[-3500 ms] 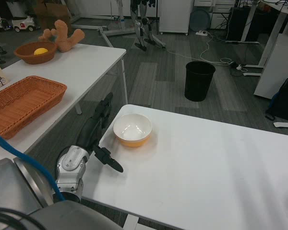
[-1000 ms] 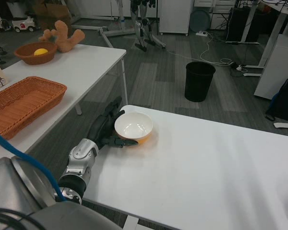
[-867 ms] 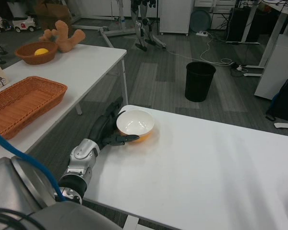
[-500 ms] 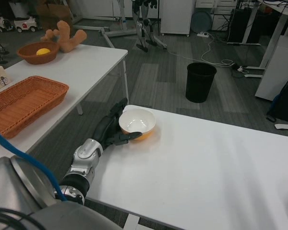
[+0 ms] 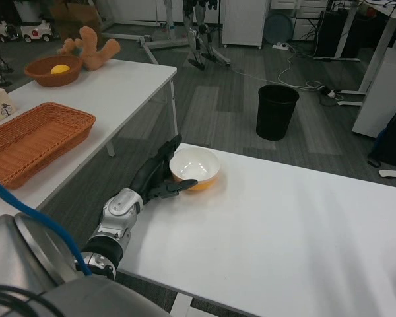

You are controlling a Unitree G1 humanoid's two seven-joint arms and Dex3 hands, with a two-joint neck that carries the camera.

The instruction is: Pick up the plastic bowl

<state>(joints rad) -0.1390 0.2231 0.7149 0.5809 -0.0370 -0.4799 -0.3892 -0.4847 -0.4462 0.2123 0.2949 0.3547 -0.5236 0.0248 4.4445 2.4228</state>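
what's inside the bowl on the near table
Nothing visible: the bowl shows only its bare white inside. The left hand is open against its near-left rim, covering that edge and part of the orange outside, so what lies right there cannot be seen.

Right robot hand out of frame. Left robot hand [image 5: 157,177] covers near-left side of plastic bowl [image 5: 195,168]; bowl's underside unseen, so contact with table [image 5: 284,224] cannot be judged. Table cut off at right and bottom edges. Wicker basket [image 5: 33,139] cropped at left edge. Backpack [image 5: 393,139] cropped at right edge.
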